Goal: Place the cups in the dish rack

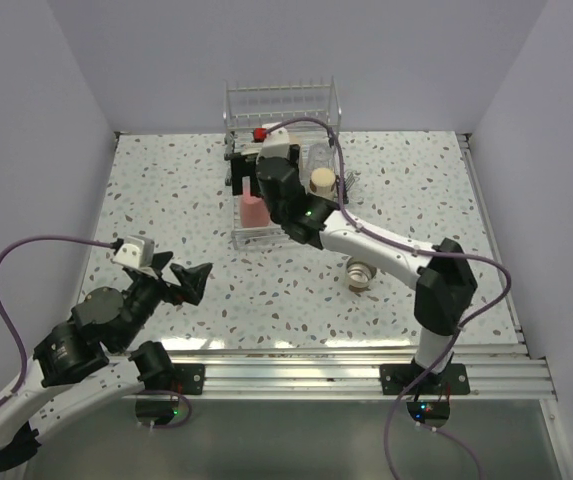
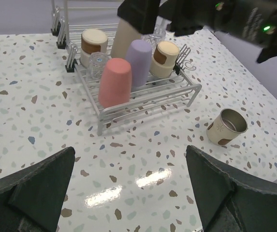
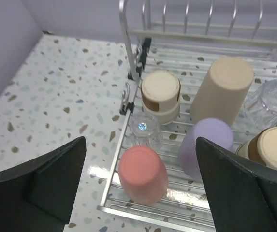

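hovering over the dish rack [image 3: 125, 43], right gripper [image 3: 140, 145] spread, empty; left gripper [image 2: 131, 150] likewise; one cup [image 2: 226, 126] outside

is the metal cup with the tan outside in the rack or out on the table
Out. The metallic cup sits on the speckled table, apart from the dish rack, beyond its near right corner.

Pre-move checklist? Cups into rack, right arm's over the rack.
1. Right gripper open, nothing held: ok.
2. Left gripper open, empty, above the table: ok.
3. All cups in the dish rack: not ok; a metallic cup stands upright on the table.
4. Nothing crowding that cup: ok.
5. Room left in the rack: cannot tell.
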`<control>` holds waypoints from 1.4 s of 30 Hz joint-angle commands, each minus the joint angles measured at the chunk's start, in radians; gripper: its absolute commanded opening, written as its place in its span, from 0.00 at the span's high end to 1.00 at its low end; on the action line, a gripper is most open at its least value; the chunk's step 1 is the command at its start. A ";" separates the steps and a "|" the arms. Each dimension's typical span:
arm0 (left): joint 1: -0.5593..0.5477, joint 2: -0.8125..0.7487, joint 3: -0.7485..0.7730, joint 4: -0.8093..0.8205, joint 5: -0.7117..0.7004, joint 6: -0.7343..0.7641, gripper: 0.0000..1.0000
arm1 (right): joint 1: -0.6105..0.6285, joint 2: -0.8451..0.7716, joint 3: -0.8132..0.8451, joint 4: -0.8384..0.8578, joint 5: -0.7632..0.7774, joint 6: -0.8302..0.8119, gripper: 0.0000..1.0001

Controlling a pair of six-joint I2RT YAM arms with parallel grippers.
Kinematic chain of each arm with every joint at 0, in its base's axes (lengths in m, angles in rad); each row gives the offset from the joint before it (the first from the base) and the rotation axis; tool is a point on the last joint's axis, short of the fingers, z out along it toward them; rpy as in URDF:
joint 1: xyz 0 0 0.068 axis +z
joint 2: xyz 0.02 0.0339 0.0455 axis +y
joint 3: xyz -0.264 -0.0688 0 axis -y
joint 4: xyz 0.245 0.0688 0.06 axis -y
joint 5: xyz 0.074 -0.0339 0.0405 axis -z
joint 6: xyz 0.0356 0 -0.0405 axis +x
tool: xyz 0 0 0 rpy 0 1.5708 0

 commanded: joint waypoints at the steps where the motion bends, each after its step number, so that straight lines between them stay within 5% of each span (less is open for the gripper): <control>1: 0.009 0.009 -0.006 0.045 -0.007 0.023 0.00 | 0.008 -0.135 -0.015 -0.025 -0.031 -0.009 0.02; 10: 0.017 0.067 0.014 0.016 -0.022 -0.006 0.00 | 0.005 -0.500 -0.345 -0.324 0.251 0.141 0.02; 16: 0.017 0.338 0.105 0.069 0.077 -0.126 0.00 | 0.007 -0.741 -0.538 -0.528 0.377 0.395 0.02; 27: -0.052 0.891 0.232 0.493 0.243 -0.189 0.05 | 0.007 -0.982 -0.497 -0.938 0.543 0.626 0.02; 33: -0.124 1.171 0.370 0.556 0.275 -0.184 0.19 | 0.007 -1.071 -0.469 -1.056 0.583 0.720 0.02; 42: -0.137 1.451 0.516 0.574 0.278 -0.204 0.22 | 0.007 -1.128 -0.518 -1.061 0.560 0.734 0.02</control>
